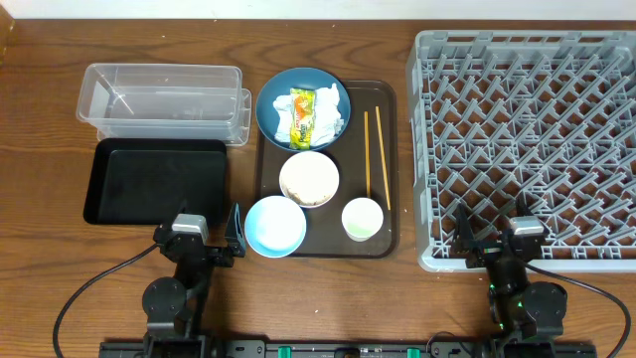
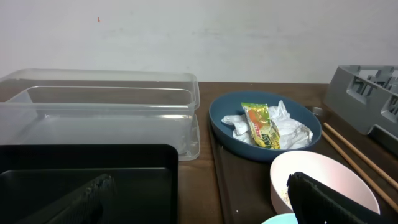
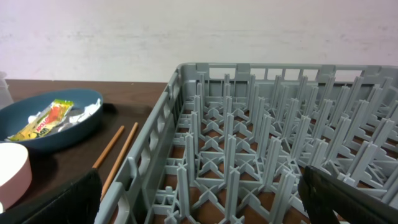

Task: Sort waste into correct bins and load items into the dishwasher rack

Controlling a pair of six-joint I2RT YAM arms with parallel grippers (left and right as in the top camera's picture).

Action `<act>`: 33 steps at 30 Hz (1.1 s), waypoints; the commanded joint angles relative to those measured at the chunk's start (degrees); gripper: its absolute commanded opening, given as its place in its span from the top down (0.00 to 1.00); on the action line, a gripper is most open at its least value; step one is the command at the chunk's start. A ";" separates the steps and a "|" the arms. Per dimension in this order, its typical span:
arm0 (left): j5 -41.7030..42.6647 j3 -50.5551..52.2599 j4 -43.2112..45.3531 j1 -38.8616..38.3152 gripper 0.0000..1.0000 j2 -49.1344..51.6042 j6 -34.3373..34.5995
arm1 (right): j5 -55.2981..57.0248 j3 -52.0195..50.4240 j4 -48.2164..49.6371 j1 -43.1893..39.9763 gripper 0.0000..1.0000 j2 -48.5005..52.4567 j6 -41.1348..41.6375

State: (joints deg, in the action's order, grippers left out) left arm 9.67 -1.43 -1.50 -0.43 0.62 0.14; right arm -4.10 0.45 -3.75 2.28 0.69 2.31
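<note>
Both arms are parked at the near edge of the table. The left gripper (image 2: 199,182) has its fingers spread wide with nothing between them, hanging over the near side of the black tray (image 1: 154,179). Same deal on the right: the right gripper (image 3: 200,177) is wide apart and empty, sitting over the near edge of the rack (image 1: 527,149).

Looks like nothing is sorted yet. The tub (image 1: 159,94) and the black tray look empty, and no dish shows in the rack. Everything is on the brown tray (image 1: 388,99) between the bins and the rack:
- the tissue (image 1: 333,104) and wrapper (image 1: 303,111) are in the dark blue bowl (image 1: 273,109) at the back
- the scraps (image 1: 310,184) are in the white bowl (image 1: 288,169), mid tray
- the light blue bowl (image 1: 275,226) and cup (image 1: 362,219) are at the front
- the chopsticks (image 1: 377,159) lie side by side along the right

So I'd call this the very start, with the waste step first. The left arm seems best placed: reach past the light blue bowl and white bowl, pinch the tissue and wrapper out of the dark blue bowl, then carry them left to a bin. Which bin takes which, I can't tell from here. The scraps probably need the white bowl tipped rather than a pinch. Bowls go to the rack once emptied.
</note>
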 commanded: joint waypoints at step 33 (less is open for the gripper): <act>-0.28 1.20 -1.57 0.26 0.09 -0.39 -0.15 | 2.08 -0.13 0.24 0.52 0.01 -0.37 -0.66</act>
State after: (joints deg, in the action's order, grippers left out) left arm 9.65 -1.43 -1.50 -0.43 0.62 0.14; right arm -2.96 0.45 -3.73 2.28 0.69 2.31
